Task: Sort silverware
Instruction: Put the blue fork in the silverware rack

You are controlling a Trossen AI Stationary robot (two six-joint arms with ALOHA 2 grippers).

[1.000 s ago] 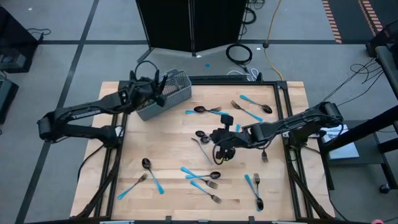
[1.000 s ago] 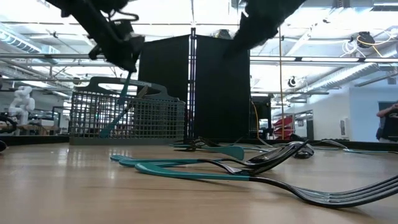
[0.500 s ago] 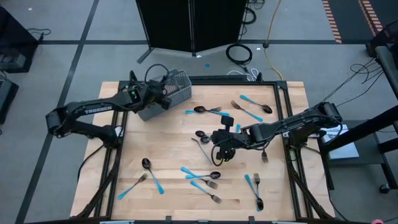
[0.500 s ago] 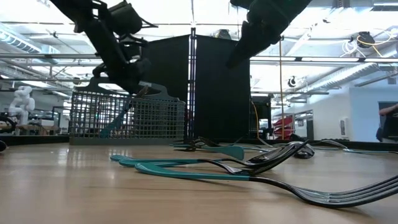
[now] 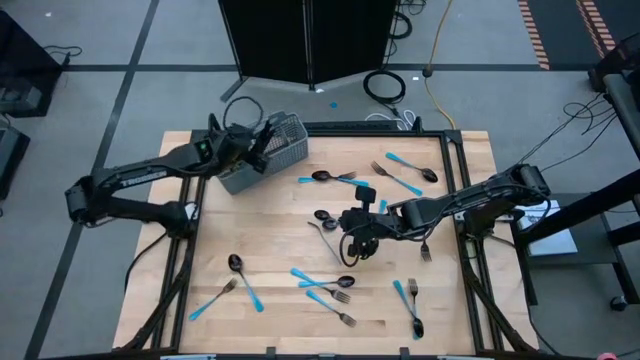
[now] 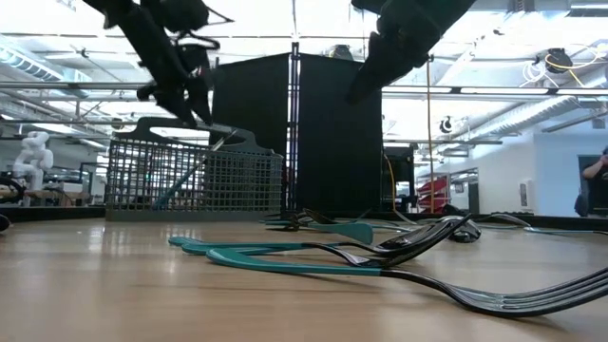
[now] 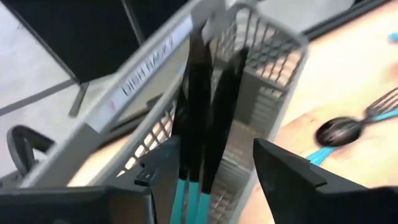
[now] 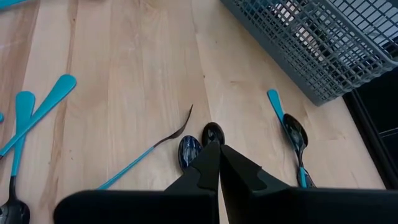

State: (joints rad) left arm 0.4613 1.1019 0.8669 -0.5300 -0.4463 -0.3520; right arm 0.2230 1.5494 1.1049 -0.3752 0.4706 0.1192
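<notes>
We held our right gripper (image 5: 352, 243), fingers shut and empty, at frame centre above two spoons (image 8: 200, 145); our open left gripper (image 5: 262, 143) hovered over the upper-left basket (image 5: 285, 140).

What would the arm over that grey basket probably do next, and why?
Probably lift away and head for another piece. The left gripper stands open above the basket, with blue-handled knives already standing inside, nothing held. Silverware lies scattered across the table.
</notes>
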